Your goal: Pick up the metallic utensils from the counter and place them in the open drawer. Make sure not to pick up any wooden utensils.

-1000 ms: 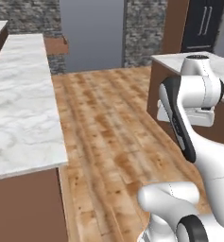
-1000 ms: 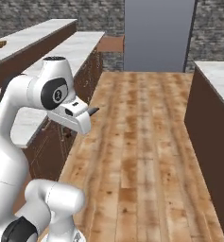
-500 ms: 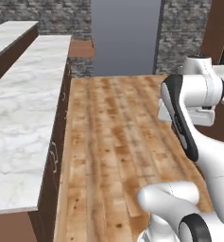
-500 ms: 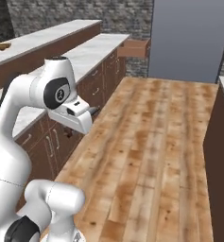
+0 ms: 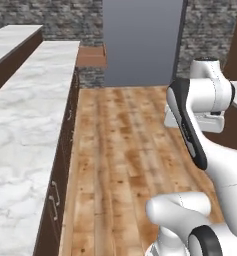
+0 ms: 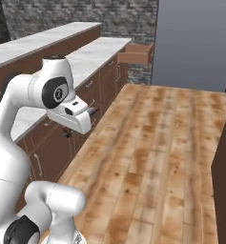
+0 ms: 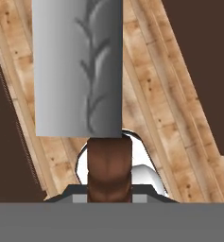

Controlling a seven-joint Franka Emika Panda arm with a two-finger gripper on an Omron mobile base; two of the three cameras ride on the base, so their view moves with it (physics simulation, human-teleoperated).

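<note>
Tool (image 7: 109, 189) clamped on the brown handle of a broad grey-bladed utensil (image 7: 78, 66), held over the wood plank floor (image 6: 152, 157); marble desk (image 5: 25, 125) runs alongside, the open drawer (image 6: 137, 53) jutting out at its far end

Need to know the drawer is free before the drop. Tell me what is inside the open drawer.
The open drawer juts from the cabinets at the far end of the marble counter. From here its wooden sides hide the inside, so its contents cannot be seen.
</note>
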